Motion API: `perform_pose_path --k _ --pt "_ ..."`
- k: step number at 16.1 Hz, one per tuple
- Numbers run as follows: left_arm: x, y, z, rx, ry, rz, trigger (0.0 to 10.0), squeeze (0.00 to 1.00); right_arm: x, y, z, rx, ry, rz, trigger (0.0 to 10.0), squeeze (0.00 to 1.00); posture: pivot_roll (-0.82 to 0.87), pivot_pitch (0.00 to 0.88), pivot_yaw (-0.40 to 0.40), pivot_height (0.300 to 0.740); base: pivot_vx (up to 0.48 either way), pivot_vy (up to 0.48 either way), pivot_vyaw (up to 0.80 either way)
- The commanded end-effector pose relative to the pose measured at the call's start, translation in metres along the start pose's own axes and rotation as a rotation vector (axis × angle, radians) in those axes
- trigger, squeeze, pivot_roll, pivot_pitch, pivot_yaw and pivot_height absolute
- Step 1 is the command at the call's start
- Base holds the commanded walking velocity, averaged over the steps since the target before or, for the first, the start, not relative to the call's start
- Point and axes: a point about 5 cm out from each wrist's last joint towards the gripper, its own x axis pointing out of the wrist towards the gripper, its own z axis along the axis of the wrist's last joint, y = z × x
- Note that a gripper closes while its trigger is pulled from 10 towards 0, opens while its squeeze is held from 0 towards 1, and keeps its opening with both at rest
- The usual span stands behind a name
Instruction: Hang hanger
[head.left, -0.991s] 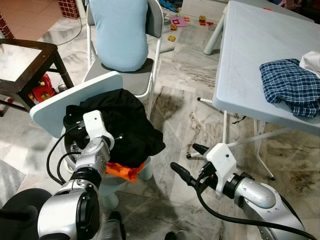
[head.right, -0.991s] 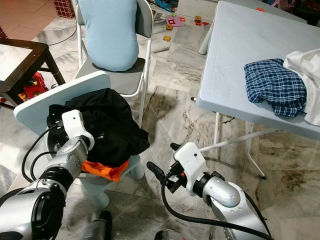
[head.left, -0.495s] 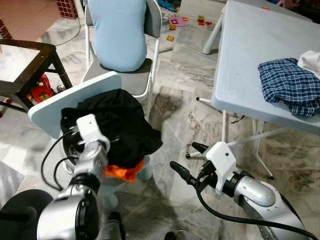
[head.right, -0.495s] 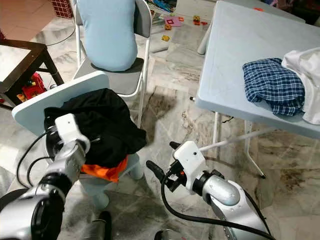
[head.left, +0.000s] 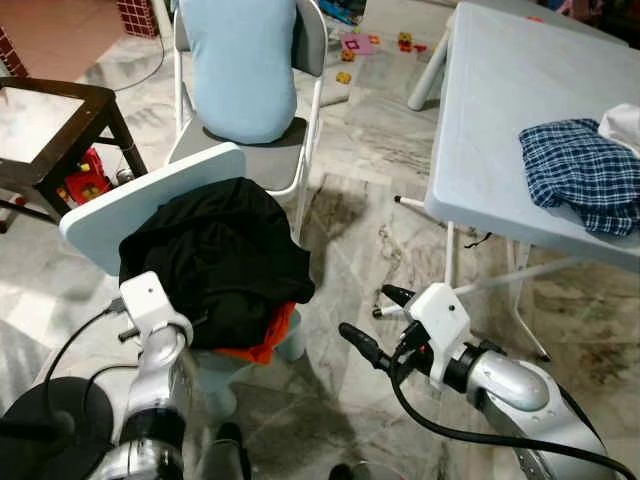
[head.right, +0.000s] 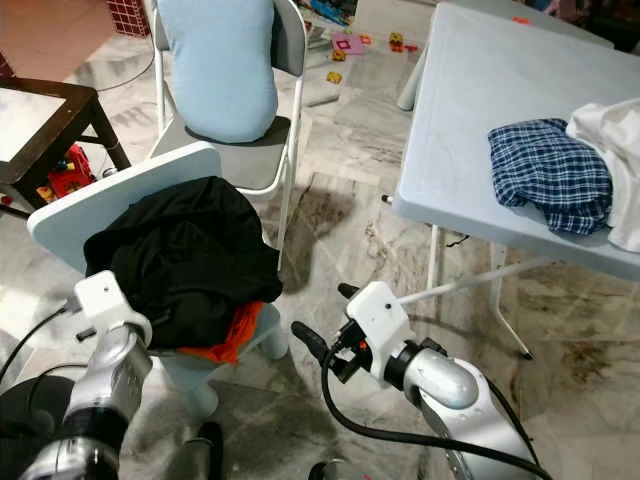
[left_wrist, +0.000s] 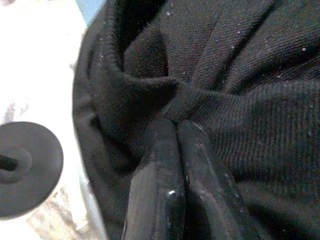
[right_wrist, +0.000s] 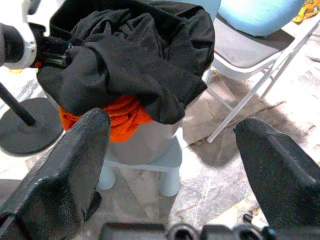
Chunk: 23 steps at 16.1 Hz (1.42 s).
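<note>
Left tool (left_wrist: 177, 131) (fingers pinched on black garment (head.left: 215, 255)) has drawn back; right tool (head.left: 365, 320) still hangs spread.

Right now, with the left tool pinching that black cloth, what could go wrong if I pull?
The left tool has only a thin fold of the black cloth, so it may slip. The orange cloth beneath could drag out too. The right tool, open above the floor, cannot help.

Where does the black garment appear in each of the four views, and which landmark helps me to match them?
Left eye: black garment, left of centre.
Right eye: lower left.
Left wrist: pinched by the left gripper.
Right wrist: upper middle.
Landmark: orange cloth beneath it.
</note>
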Motion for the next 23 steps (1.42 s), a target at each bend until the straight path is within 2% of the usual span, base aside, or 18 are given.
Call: perform_pose_path --k 1,2,4,5,7,9,10,11,12,13,15,17,19,21,23 --pt "-0.008 0.005 -0.004 0.017 0.011 0.022 0.0 0.0 -0.001 0.0 -0.003 0.003 0.014 0.006 10.0 0.0 -0.09 0.218 -0.125 0.74 0.0 0.0 0.0" --pt "-0.027 0.022 -0.005 0.032 -0.005 0.043 0.0 0.0 -0.001 0.0 -0.005 0.004 0.015 0.007 10.0 0.0 -0.08 0.22 -0.123 0.74 0.0 0.0 0.0" --pt "-0.037 0.031 -0.002 0.054 -0.022 0.056 0.0 0.0 -0.001 0.001 -0.006 0.006 0.017 0.009 10.0 0.0 -0.07 0.22 -0.121 0.74 0.0 0.0 0.0" --pt "-0.049 0.036 0.004 0.091 -0.052 0.054 0.0 0.0 0.0 0.002 -0.006 0.007 0.015 0.014 10.0 0.0 -0.06 0.219 -0.121 0.74 0.0 0.0 0.0" --pt "-0.068 0.022 0.018 0.191 -0.145 -0.035 0.0 0.0 0.004 0.001 -0.005 0.004 0.009 0.021 10.0 0.0 -0.05 0.212 -0.122 0.74 0.0 0.0 0.0" --pt "-0.072 -0.003 0.031 0.234 -0.238 -0.145 0.0 0.0 0.007 0.0 -0.004 0.0 0.004 0.026 10.0 0.0 -0.04 0.206 -0.125 0.74 0.0 0.0 0.0" --pt "-0.071 -0.023 0.042 0.226 -0.266 -0.235 4.5 0.0 0.009 0.0 -0.003 -0.003 -0.001 0.028 10.0 0.0 -0.05 0.204 -0.126 0.74 0.0 0.0 0.0" --pt "-0.069 -0.031 0.048 0.213 -0.279 -0.246 10.0 0.27 0.01 0.001 -0.003 -0.006 -0.004 0.028 10.0 0.0 -0.05 0.2 -0.126 0.74 0.0 0.0 0.0" --pt "-0.063 -0.049 0.055 0.188 -0.281 -0.32 10.0 1.0 0.01 0.001 -0.002 -0.01 -0.006 0.026 10.0 0.0 -0.06 0.199 -0.125 0.74 0.0 0.0 0.0" --pt "-0.052 -0.069 0.06 0.199 -0.25 -0.406 10.0 1.0 0.009 0.0 -0.002 -0.013 -0.008 0.022 10.0 0.0 -0.06 0.198 -0.121 0.74 0.0 0.0 0.0" --pt "-0.04 -0.088 0.058 0.198 -0.198 -0.483 10.0 1.0 0.009 0.0 -0.002 -0.015 -0.009 0.011 10.0 0.0 -0.07 0.195 -0.118 0.74 0.0 0.0 0.0" --pt "-0.026 -0.104 0.053 0.112 -0.125 -0.472 10.0 1.0 0.009 0.001 -0.002 -0.014 -0.011 0.004 10.0 0.0 -0.09 0.194 -0.111 0.74 0.0 0.0 0.0" --pt "-0.017 -0.113 0.048 0.054 -0.066 -0.454 10.0 1.0 0.009 0.003 -0.002 -0.014 -0.013 0.004 10.0 0.0 -0.1 0.193 -0.11 0.74 0.0 0.0 0.0" --pt "-0.018 -0.127 0.045 -0.096 0.019 -0.449 10.0 1.0 0.005 0.002 -0.003 -0.02 -0.006 -0.001 10.0 0.0 -0.11 0.194 -0.111 0.74 0.0 0.0 0.0" --pt "-0.026 -0.146 0.052 -0.07 -0.022 -0.5 10.0 1.0 0.004 0.001 -0.004 -0.023 -0.002 -0.002 10.0 0.0 -0.1 0.197 -0.112 0.74 0.0 0.0 0.0"
